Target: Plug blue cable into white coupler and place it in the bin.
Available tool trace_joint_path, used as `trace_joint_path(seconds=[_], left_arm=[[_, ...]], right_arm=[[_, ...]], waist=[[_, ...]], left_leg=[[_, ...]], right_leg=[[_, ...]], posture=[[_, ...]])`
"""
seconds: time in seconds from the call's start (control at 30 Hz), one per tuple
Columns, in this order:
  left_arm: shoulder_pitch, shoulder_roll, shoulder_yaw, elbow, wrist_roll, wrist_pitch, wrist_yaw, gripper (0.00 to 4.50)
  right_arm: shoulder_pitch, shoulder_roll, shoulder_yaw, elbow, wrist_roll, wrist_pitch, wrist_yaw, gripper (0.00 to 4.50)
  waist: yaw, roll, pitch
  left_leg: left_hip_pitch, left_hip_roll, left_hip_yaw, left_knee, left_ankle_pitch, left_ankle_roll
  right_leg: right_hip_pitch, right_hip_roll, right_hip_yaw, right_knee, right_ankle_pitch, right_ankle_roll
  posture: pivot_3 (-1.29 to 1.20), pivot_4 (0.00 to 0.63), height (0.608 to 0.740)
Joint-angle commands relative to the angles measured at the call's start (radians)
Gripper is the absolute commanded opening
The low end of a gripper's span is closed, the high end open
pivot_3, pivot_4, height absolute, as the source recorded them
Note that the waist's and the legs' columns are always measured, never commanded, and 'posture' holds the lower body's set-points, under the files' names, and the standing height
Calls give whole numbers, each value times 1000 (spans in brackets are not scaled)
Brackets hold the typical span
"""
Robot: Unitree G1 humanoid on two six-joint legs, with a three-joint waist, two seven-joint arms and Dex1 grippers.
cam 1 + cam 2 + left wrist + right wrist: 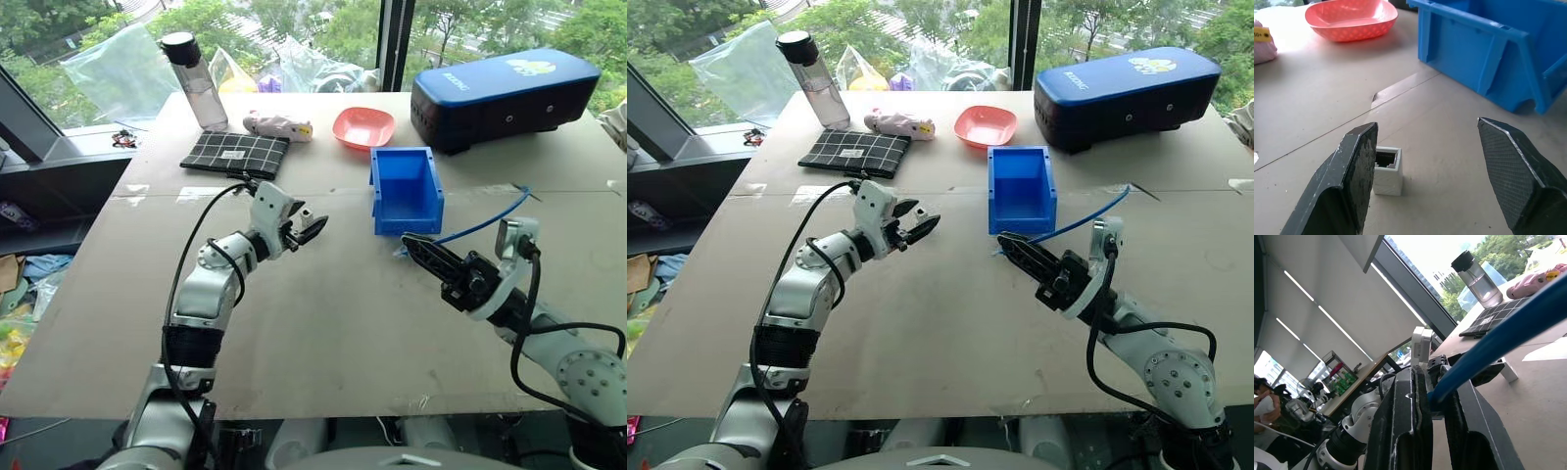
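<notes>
Coupler (1387, 171) sat between my open left gripper (1425, 161) fingers, ready for grabbing; right gripper (421, 253) pinched cable (485, 223).

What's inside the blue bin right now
The bin looks empty: only its bare blue floor and walls show in the head views. Its front wall hides the nearest strip of floor. The blue cable runs outside, past its right side.

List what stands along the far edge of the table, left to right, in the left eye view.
Water bottle → checked cloth → pink toy → pink bowl → dark-blue case.
</notes>
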Motion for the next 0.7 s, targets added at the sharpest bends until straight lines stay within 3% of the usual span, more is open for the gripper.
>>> trace_joint_path(seconds=[0.03, 0.5, 0.63, 0.7], left_arm=[[-55, -2, 13, 80, 33, -81, 20, 3264], [-161, 1, 8, 316, 52, -166, -69, 3264], [-179, 6, -1, 369, 61, -187, -103, 2273], [-184, 10, -5, 383, 64, -197, -124, 1398]], right_arm=[[15, 2, -15, -63, -6, -24, 1, 0], [36, 17, -17, -95, -20, -50, -38, 0], [37, 15, -21, -103, -16, -52, -44, 0], [40, 11, -23, -108, -15, -52, -46, 0]], waist=[[2, 0, 0], [3, -1, 0], [3, -1, 0], [3, -1, 0]], left_leg=[[0, 0, 0, 0, 0, 0], [0, -1, 0, 1, 0, 0], [0, -1, 0, 1, 0, 0], [0, -1, 0, 1, 0, 0]], right_leg=[[0, 0, 0, 0, 0, 0], [0, 0, 0, 0, 0, 0], [0, -1, -1, 0, 0, 0], [0, 0, -1, 0, 0, 0]], posture=[[0, 150, 740], [0, 150, 740], [0, 150, 740], [0, 150, 740]])
